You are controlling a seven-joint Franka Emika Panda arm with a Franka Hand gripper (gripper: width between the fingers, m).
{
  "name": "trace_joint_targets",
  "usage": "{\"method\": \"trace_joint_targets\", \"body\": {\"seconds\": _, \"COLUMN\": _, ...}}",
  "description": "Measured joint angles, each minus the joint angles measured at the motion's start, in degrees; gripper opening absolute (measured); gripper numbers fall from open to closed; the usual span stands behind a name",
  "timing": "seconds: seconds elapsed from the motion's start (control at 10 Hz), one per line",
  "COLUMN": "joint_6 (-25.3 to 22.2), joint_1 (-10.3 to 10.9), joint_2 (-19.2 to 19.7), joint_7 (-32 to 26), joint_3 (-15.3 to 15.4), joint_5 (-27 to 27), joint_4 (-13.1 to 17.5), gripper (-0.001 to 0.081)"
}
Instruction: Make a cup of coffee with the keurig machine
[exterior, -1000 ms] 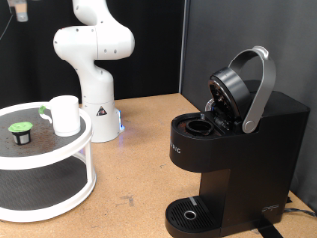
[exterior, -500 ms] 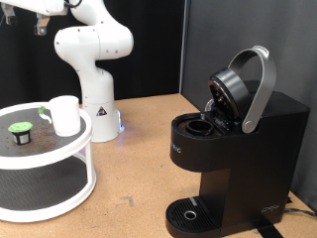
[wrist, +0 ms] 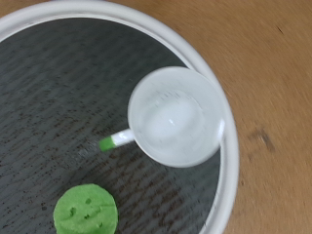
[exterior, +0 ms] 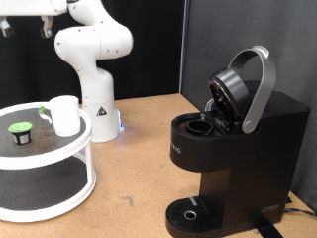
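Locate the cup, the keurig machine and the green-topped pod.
cup [exterior: 65, 114], exterior view, its side wall.
keurig machine [exterior: 250, 149], exterior view, its black body.
green-topped pod [wrist: 86, 212], wrist view, its green top.

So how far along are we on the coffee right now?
Done: the keurig machine has its lid raised and its pod chamber looks empty. In hand: the arm is high over the round tray, with the hand barely in frame and nothing visibly held. Left: the green-topped pod and the cup sit on the tray; nothing is on the drip tray.
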Motion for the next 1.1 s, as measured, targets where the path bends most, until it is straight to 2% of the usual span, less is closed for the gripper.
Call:
{"method": "trace_joint_targets", "body": {"seconds": 0.1, "joint_6": 0.25, "joint_1": 0.23, "joint_2": 0.58, "joint_7": -1.42, "joint_3": -1.03, "joint_5": -0.72, "joint_4": -0.25, "gripper": 0.0807}}
{"method": "trace_joint_targets", "body": {"seconds": 0.3, "joint_6": 0.82, "joint_1": 0.19, "joint_2": 1.22, "joint_7": -1.35, "joint_3": -1.16, "joint_5": -0.96, "joint_4": -0.57, "gripper": 0.0807}}
{"method": "trace_joint_targets", "body": {"seconds": 0.7, "joint_6": -3.16, "joint_1": 0.53, "joint_2": 1.28, "joint_7": -10.12, "joint_3": -4.19, "joint_5": 0.57, "joint_4": 1.06, "gripper": 0.0807}}
{"method": "trace_joint_targets", "body": {"seconds": 1.1, "joint_6": 0.14, "joint_1": 0.37, "joint_2": 1.63, "joint_7": -9.37, "joint_3": -5.75, "joint_5": -1.09, "joint_4": 1.06, "gripper": 0.0807}}
